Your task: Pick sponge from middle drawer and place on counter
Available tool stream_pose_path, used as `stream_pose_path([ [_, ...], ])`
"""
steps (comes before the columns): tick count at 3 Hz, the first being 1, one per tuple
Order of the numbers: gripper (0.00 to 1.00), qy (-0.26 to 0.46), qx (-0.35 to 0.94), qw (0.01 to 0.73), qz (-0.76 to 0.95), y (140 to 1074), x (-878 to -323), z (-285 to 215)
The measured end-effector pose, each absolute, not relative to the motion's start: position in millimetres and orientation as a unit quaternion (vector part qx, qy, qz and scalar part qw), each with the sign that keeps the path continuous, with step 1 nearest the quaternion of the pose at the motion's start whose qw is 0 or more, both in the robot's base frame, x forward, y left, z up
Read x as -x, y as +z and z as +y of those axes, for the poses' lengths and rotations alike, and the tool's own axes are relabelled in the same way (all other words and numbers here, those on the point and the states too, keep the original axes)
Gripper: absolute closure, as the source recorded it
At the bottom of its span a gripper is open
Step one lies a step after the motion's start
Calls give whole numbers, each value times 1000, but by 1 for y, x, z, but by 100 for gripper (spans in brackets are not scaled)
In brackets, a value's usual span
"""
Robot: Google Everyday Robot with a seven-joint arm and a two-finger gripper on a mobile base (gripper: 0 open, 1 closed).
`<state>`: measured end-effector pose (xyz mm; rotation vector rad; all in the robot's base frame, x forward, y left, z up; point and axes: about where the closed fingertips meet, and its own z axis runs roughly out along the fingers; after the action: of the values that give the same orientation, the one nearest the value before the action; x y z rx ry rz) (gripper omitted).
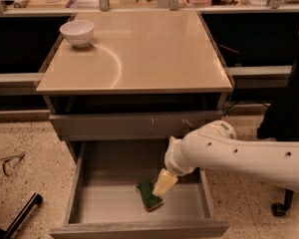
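– Now, item one: where is the gripper [160, 188] entered?

– It is entered low inside the middle drawer [104, 203], at the end of a white arm [239, 156] reaching in from the right. The pale tip is angled down and to the left.

– What is recorded of the jaws?

– Their width cannot be told; only one pale wedge is seen. The tip is seen at the upper right edge of the sponge [148, 195], overlapping it. Whether it is touching cannot be told, but it is not gripping.

– Item two: the sponge?

– It is listed on the grey drawer floor, near the middle and toward the front wall. The dark green face is turned up, with a yellow layer showing along its lower right edge. It is seen lying flat.

– Item three: the drawer?

– It is pulled fully out below a shut grey drawer front [134, 125] marked with pale scratches.

– Item four: the bench [154, 54]?

– A glossy beige top is noted, with a curved reflection mark. A white bowl [77, 32] is set at its far left corner, well apart from the sponge.

– Surroundings?

– A speckled floor [25, 178] is noted, and a black chair [289, 108] at the right edge.
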<state>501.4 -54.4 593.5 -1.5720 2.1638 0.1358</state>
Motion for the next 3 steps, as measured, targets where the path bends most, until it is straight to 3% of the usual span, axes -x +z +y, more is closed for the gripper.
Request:
stream_pose_path([
  [1,0,49,571,230,786,593,-501,-54],
  [3,0,126,557,279,772,515,-532,-11],
])
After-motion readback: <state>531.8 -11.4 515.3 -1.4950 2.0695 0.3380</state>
